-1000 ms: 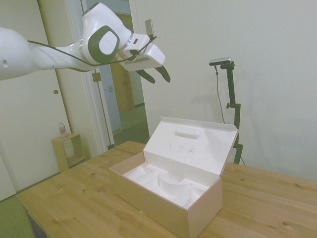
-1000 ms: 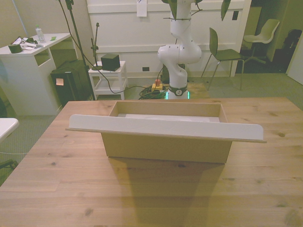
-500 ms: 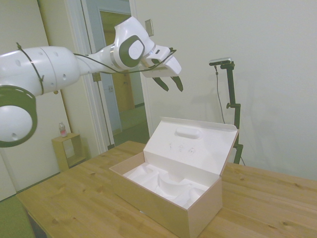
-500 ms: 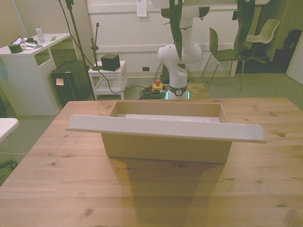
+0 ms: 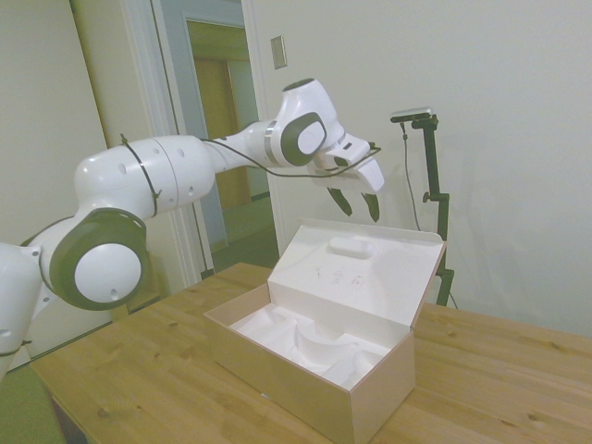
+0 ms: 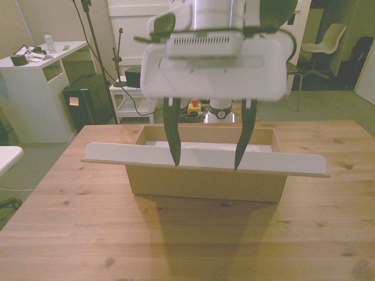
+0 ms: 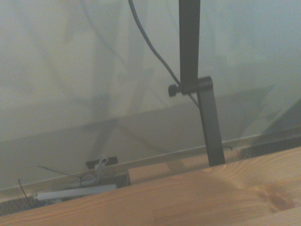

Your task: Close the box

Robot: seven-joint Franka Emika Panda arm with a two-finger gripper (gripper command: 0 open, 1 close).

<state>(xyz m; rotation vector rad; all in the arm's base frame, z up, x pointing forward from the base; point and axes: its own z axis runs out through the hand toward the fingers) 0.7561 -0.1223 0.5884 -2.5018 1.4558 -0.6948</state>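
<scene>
Tan cardboard box [image 5: 314, 370] sits open on my desk [image 5: 148, 370]; my hand [image 5: 358, 204], fingers spread, hangs above its lid [image 5: 356, 268].

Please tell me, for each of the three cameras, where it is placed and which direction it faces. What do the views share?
Side view: off one side of the wooden table, facing the open tan cardboard box; the white arm and the open tool above the lid show.
Front view: across the table, facing the box's lid edge; the tool and robot base show.
Wrist view: on the wrist, facing the wall and table edge; no robot parts show.
Side and front views share box, table, tool.
</scene>
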